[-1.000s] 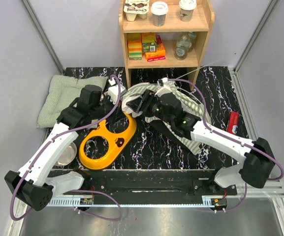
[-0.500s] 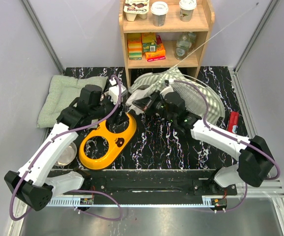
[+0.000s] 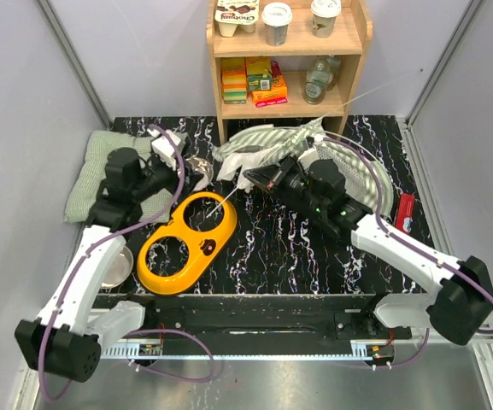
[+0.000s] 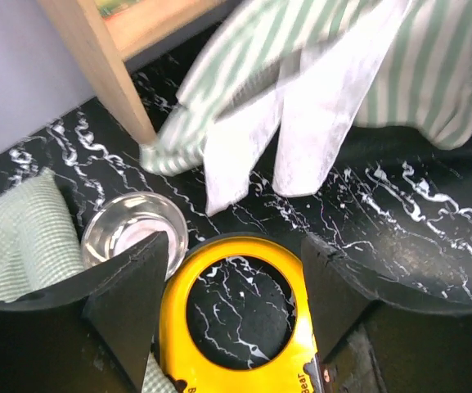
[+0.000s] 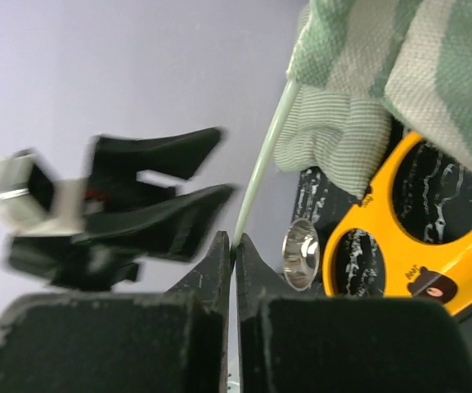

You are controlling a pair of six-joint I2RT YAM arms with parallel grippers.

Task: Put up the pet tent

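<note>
The pet tent (image 3: 267, 143) lies crumpled in front of the shelf, its striped fabric to the left and its white mesh to the right. In the left wrist view its white flaps (image 4: 317, 106) hang ahead. My right gripper (image 3: 251, 176) sits at the tent's near edge. In the right wrist view it (image 5: 234, 242) is shut on a thin pale tent pole (image 5: 265, 151) that runs up into the fabric (image 5: 383, 57). My left gripper (image 3: 180, 169) is open, left of the tent and apart from it. Its fingers (image 4: 129, 295) hold nothing above the yellow bowl holder (image 4: 178, 327).
The yellow bowl holder (image 3: 186, 241) lies at front left, with a steel bowl (image 3: 114, 266) to its left. A green cushion (image 3: 109, 162) is at back left. The wooden shelf (image 3: 284, 60) stands behind the tent. A red object (image 3: 405, 212) lies at the right.
The left gripper has opened and drawn back to the left, away from the tent. The right gripper has closed on the pole and shifted right, and the fabric has spread out.
</note>
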